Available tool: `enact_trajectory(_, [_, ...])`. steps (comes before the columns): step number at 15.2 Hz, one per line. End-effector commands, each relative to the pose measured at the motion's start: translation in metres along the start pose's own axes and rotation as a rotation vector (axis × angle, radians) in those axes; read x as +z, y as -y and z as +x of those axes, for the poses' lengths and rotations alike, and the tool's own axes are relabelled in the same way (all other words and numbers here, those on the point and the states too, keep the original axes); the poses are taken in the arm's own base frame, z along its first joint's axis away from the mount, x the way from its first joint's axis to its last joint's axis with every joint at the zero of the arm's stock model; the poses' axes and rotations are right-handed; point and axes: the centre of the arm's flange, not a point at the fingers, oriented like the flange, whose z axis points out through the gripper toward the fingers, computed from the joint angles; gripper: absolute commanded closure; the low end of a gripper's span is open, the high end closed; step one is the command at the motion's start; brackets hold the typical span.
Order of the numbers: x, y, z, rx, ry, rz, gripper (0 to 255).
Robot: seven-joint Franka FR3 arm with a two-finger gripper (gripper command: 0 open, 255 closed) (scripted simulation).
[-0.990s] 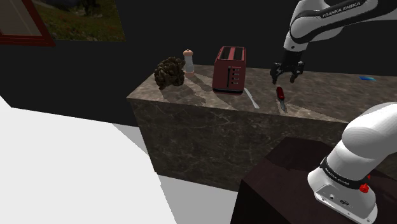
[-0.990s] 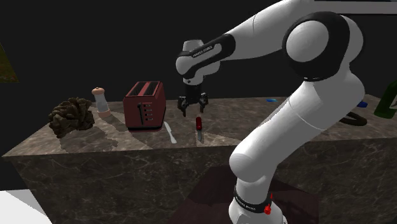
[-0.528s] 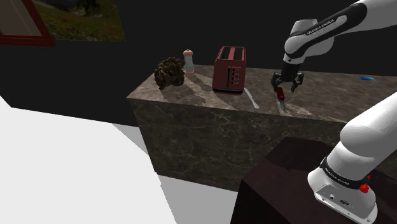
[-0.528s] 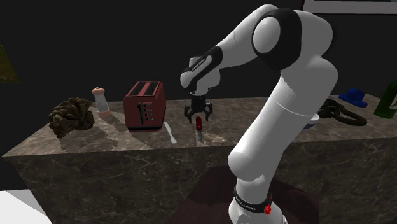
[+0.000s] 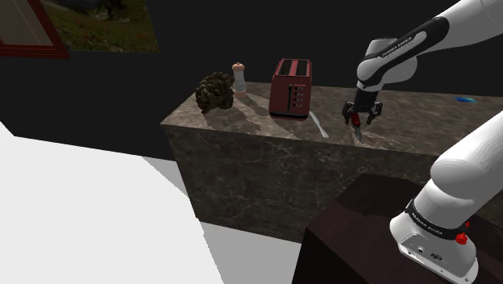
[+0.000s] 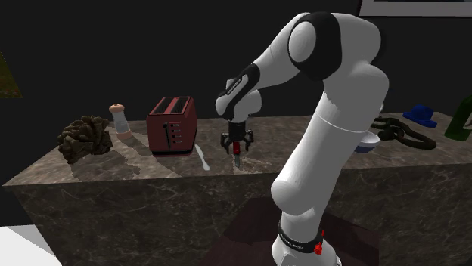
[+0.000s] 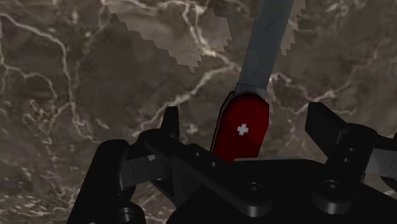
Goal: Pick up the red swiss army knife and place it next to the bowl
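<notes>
The gripper (image 7: 244, 121) is hanging open low over the marble counter (image 7: 76, 76), its fingers standing either side of the red Swiss army knife (image 7: 242, 130) without touching it, the knife lying flat with its grey blade out, and farther back a red toaster (image 5: 291, 89) is standing.

On the counter (image 5: 256, 123), from the shoulder view's left: pinecone (image 5: 215, 90), grinder (image 5: 239, 79), toaster (image 5: 291, 89), table knife (image 5: 320, 126), then swiss army knife (image 7: 242, 130) lying between the fingers (image 7: 326, 127).
</notes>
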Motion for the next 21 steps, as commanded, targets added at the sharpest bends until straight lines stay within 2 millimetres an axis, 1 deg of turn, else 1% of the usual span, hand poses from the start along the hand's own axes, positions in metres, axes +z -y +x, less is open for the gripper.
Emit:
enact_trajectory(1, [0.005, 0.001, 0.0, 0.0, 0.0, 0.0, 0])
enact_trajectory(7, [0.005, 0.001, 0.0, 0.0, 0.0, 0.0, 0])
enact_trajectory(8, [0.005, 0.001, 0.0, 0.0, 0.0, 0.0, 255])
enact_trajectory(17, [0.005, 0.001, 0.0, 0.0, 0.0, 0.0, 255])
enact_trajectory(21, [-0.017, 0.0, -0.001, 0.0, 0.0, 0.0, 255])
